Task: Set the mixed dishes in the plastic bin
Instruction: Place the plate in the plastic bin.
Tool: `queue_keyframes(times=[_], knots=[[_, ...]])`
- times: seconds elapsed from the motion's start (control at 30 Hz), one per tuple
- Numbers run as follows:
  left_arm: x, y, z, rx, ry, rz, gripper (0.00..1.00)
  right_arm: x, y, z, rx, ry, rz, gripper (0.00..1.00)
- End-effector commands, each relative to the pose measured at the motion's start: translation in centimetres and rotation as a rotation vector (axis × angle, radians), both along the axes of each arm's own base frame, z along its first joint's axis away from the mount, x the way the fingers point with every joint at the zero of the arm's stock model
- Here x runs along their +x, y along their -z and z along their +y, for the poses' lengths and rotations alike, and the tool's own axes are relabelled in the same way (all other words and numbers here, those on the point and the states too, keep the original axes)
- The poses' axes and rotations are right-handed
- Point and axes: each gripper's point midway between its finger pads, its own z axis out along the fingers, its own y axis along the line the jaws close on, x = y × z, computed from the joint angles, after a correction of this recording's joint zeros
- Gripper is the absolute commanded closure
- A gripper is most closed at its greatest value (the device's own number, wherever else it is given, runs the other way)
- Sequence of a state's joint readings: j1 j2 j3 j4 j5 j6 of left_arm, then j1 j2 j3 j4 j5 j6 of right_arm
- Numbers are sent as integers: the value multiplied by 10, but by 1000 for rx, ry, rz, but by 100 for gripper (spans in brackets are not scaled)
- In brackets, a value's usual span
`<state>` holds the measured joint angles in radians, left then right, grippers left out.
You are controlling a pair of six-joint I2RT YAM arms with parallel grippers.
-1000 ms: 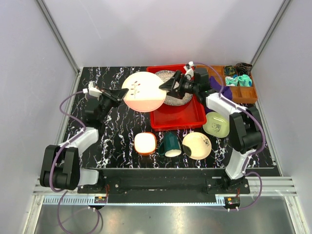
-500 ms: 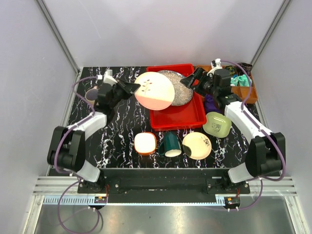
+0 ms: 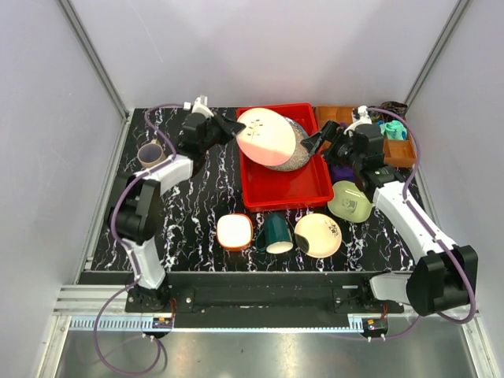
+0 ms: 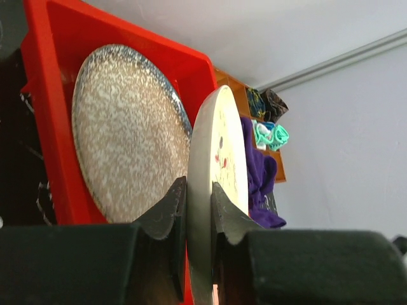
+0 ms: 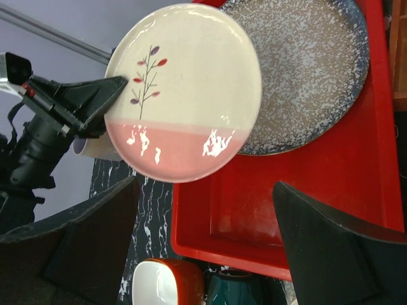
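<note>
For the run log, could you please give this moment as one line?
left hand: shut on pink-cream plate, held over plastic bin | right hand: open, empty | speckled plate: in bin

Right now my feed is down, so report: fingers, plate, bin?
Left fingers shut on pink-cream plate, tilted over red bin. Right fingers open, empty. Speckled plate already inside, beneath it.

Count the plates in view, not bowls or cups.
3: a speckled grey plate in the red plastic bin, a pink-and-cream plate gripped above it by the left gripper, a pale yellow plate on the table. None seems hidden.
</note>
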<state>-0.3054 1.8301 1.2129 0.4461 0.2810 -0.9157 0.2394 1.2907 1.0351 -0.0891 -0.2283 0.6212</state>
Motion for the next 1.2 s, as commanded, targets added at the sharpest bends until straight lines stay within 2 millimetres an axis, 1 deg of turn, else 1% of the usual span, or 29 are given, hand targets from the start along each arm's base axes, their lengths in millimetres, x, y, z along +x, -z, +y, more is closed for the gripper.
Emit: queue_keyframes(times=[0.0, 0.03, 0.07, 0.1, 0.13, 0.17, 0.2, 0.23, 0.27, 0.3, 0.33, 0.37, 0.43, 0.57, 0.6, 0.63, 0.67, 0.7, 0.77, 1.03, 1.1, 1.13, 1.17], knots=[[25, -75, -21, -99, -2, -195, 100, -8, -13, -7, -23, 14, -49, 5], [29, -78, -23, -100, -4, -200, 100, -8, -13, -8, -29, 15, -49, 5], [30, -77, -30, -98, 7, -198, 100, -9, -12, -8, -32, 13, -45, 5], [35, -65, -33, -78, 3, -177, 100, -10, -12, -9, -34, 12, -45, 5], [39, -71, -37, -74, 3, -191, 100, -11, -12, -9, -34, 12, -45, 5], [39, -70, -44, -62, 10, -191, 100, -13, -12, -9, -34, 12, -45, 5], [42, -63, -46, -30, 5, -178, 100, -14, -13, -9, -33, 12, -48, 5], [48, -63, -51, -19, 4, -183, 100, -15, -12, -10, -31, 15, -45, 5], [48, -61, -59, -7, 12, -180, 100, -16, -12, -10, -30, 14, -43, 4], [51, -55, -59, 20, 4, -169, 100, -18, -11, -10, -29, 14, -44, 4], [57, -54, -63, 27, 3, -172, 100, -19, -10, -10, -28, 15, -40, 4], [58, -51, -66, 37, 4, -167, 100, -20, -10, -10, -26, 14, -39, 4], [66, -44, -68, 64, -9, -158, 100, -21, -7, -10, -26, 11, -34, 4], [74, -33, -73, 81, -27, -145, 100, -24, -3, -9, -22, 3, -23, 4], [77, -36, -73, 80, -32, -150, 100, -24, -2, -9, -22, 4, -21, 4], [77, -32, -75, 85, -29, -146, 100, -25, -2, -8, -22, 0, -22, 4], [80, -24, -75, 90, -38, -132, 100, -25, -2, -8, -22, -1, -22, 4], [82, -24, -75, 88, -43, -135, 100, -25, -2, -9, -22, 0, -23, 4], [85, -17, -76, 93, -48, -127, 100, -26, -1, -8, -20, -6, -20, 3], [92, -4, -85, 89, -54, -111, 100, -28, 2, -7, -21, -12, -14, 3], [95, -2, -84, 95, -67, -112, 100, -28, 2, -7, -23, -15, -16, 3], [95, 3, -86, 97, -67, -104, 100, -29, 2, -7, -24, -15, -14, 3], [96, 4, -86, 99, -68, -104, 100, -28, 4, -8, -24, -13, -11, 3]])
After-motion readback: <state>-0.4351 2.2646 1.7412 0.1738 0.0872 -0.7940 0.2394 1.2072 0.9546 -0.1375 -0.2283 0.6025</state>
